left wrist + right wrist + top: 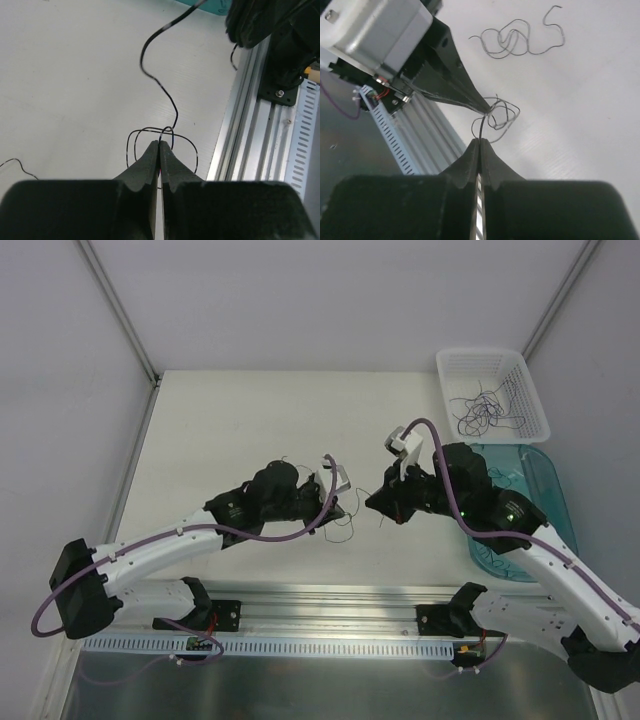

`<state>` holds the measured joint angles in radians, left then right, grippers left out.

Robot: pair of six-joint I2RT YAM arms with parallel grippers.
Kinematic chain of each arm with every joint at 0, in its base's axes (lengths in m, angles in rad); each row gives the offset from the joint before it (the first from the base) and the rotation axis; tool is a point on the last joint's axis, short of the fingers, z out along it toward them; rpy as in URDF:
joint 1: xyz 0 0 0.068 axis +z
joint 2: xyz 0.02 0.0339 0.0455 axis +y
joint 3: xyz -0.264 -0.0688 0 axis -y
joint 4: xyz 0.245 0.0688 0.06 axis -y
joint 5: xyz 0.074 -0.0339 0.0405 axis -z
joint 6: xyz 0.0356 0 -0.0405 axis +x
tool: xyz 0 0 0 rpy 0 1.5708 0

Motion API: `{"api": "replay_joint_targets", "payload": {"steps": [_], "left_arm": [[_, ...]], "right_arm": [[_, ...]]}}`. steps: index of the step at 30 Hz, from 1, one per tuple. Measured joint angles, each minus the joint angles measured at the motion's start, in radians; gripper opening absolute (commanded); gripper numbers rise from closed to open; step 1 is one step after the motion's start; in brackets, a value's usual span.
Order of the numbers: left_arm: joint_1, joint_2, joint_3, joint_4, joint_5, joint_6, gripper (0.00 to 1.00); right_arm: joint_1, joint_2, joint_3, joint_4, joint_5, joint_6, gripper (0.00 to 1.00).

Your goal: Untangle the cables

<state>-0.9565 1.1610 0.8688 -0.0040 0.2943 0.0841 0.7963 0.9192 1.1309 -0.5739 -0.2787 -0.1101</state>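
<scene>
Apparently left pincer (158,145) and right pincer (480,141) grip cables (142,57).

My top camera looked down from above and behind my two bases, far enough to hold the whole table (250,420). Each wrist camera sat close behind its own fingers, high over the table. The one on my left gripper (158,143) faced right, and the one on my right gripper (480,140) faced left. All three shared the cables (500,111) between both tips.

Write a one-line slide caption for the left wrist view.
The left tool pinches a looped dark wire over the white table, beside a metal rail.
</scene>
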Motion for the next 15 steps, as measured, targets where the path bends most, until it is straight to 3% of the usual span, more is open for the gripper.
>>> {"api": "replay_joint_targets", "payload": {"steps": [6,12,15], "left_arm": [[0.062,-0.050,-0.079,0.012,-0.168,-0.080,0.00],[0.314,-0.154,-0.210,0.012,-0.284,-0.306,0.00],[0.369,-0.214,-0.241,0.024,-0.279,-0.394,0.00]], "right_arm": [[-0.058,-0.097,-0.005,-0.113,0.184,-0.007,0.01],[-0.151,-0.217,0.001,-0.233,0.447,-0.003,0.01],[-0.158,-0.233,0.010,-0.257,0.496,0.006,0.01]]}}
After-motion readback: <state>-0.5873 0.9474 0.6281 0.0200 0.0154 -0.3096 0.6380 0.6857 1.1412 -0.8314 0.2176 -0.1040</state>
